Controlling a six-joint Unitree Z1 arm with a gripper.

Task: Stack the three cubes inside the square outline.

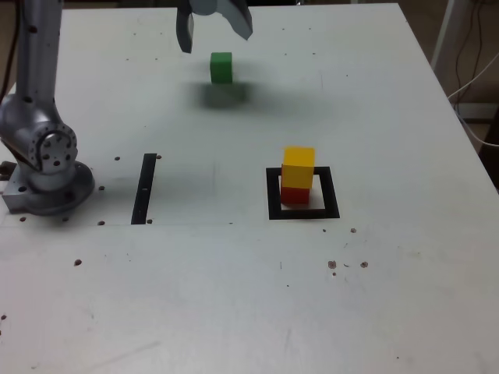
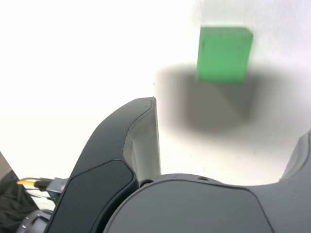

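The green cube lies alone on the white table at the back of the exterior view. My gripper hangs open just above and behind it, holding nothing; in the wrist view its two dark fingers frame the table with the cube a little beyond them. The yellow cube sits on top of the red cube. That two-cube stack stands inside the black square outline, right of centre in the exterior view.
The arm's grey base stands at the exterior view's left. A narrow black strip lies on the table between the base and the square. Cables hang past the table's right edge.
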